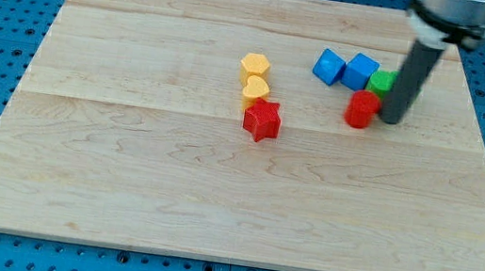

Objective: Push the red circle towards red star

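The red circle lies on the wooden board at the view's right. The red star lies near the board's middle, to the left of the circle and a little lower. My tip stands just to the right of the red circle, touching or almost touching it. The dark rod rises from there toward the view's top right.
Two yellow blocks are stacked in line just above the red star. Two blue blocks and a green block sit just above the red circle, the green one partly hidden by the rod. The wooden board lies on a blue pegboard.
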`<state>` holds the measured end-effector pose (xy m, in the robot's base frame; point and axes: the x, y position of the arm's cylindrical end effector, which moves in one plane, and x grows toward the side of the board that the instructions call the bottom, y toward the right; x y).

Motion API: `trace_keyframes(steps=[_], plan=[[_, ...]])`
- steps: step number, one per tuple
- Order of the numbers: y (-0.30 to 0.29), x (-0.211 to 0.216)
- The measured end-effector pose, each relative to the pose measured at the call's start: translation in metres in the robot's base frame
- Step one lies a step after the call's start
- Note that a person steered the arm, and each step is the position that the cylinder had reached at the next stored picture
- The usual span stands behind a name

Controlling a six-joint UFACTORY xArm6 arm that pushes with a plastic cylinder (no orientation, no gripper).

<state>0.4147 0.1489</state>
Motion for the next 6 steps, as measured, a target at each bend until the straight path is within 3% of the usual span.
trace_keyframes(steps=[1, 3, 5, 6], plan=[[0.008, -0.009], [-0.041, -0.042], [-0.04, 0.056], [-0.04, 0.064]])
